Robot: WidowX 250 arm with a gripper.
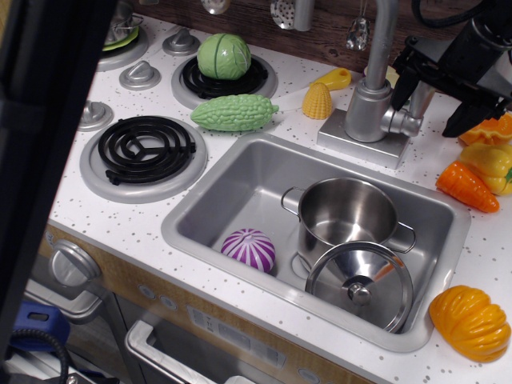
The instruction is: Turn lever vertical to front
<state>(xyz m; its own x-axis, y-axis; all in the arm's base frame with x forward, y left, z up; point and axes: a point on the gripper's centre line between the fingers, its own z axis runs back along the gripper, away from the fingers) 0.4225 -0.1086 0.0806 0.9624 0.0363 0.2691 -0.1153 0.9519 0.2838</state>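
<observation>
Lever (405, 123) juts sideways from the faucet body (368, 112) near the back right of the table (240, 120), just behind the sink (240, 192). Gripper (438, 94) hovers just above and behind it, fingers spread wide, holding nothing. Best done by lowering so the fingers straddle the stub, then sweeping toward the front edge in a steady arc, without knocking the toy carrot (466, 187) nearby. White speckled toy-kitchen top, with stove burners at the left, a pot (344, 212) and lid (360, 284) in the basin, wooden wall behind.
</observation>
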